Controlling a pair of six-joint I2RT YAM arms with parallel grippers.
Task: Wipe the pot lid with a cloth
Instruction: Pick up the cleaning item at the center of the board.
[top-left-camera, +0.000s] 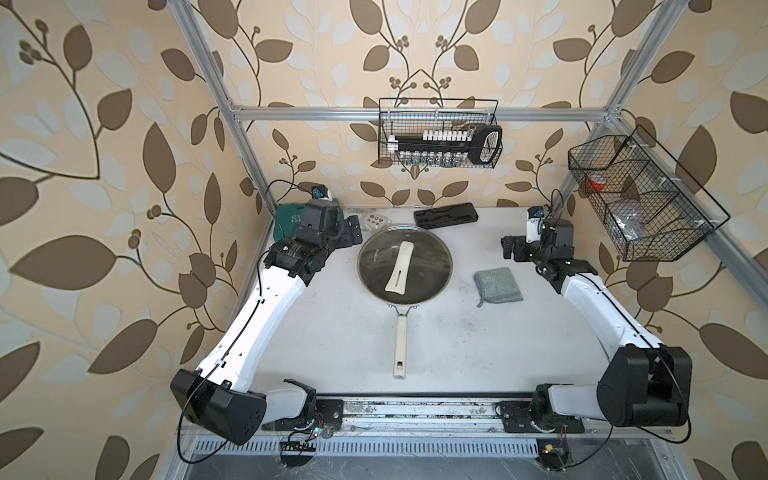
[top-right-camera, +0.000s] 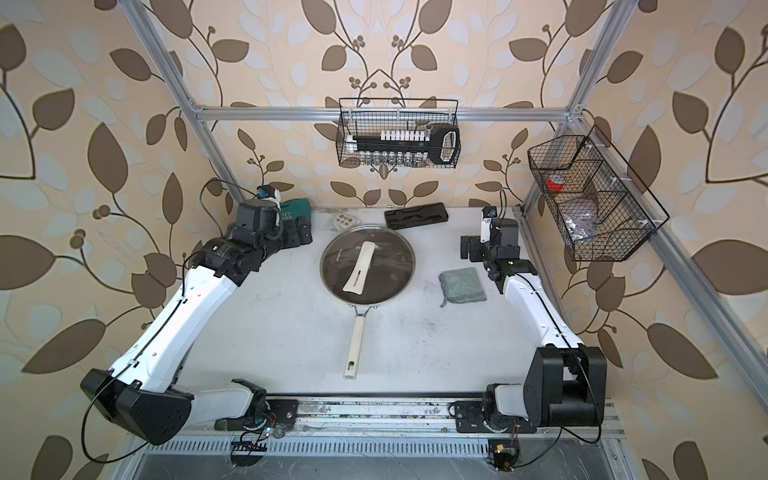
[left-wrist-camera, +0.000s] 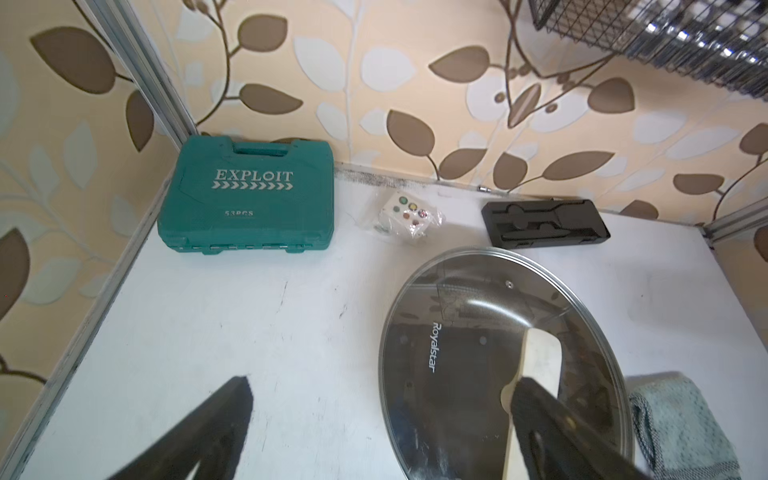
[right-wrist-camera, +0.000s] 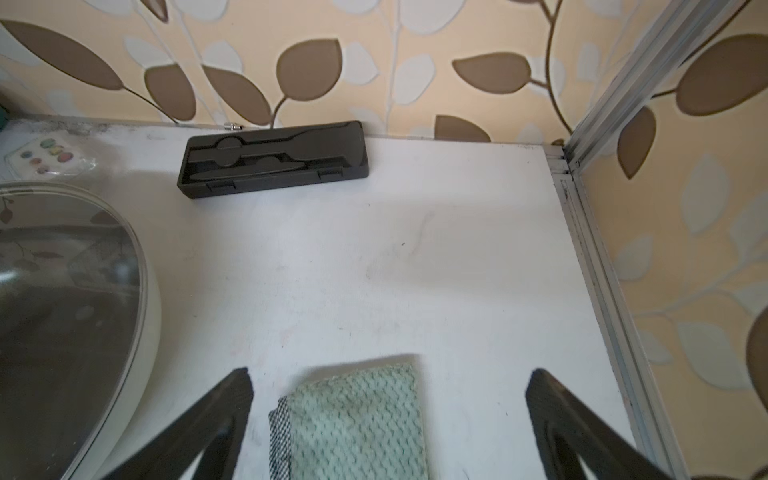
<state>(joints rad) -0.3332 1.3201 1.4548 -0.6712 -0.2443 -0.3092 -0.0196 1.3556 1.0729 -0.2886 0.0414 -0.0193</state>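
Lettering on clear pot lid (left-wrist-camera: 465, 374) reads only from left wrist; folded cloth (right-wrist-camera: 353, 424) near gaping, empty right gripper (right-wrist-camera: 389, 374); left gripper (left-wrist-camera: 382, 384) likewise.

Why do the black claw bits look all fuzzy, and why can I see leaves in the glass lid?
Right wrist view: the right claw is too close to the lens, so its fingers go soft, and the pot lid mirrors wallpaper leaves. Left wrist view: the left claw blurs the same way. In both top views everything is crisp, with a pale sheen on the lid.
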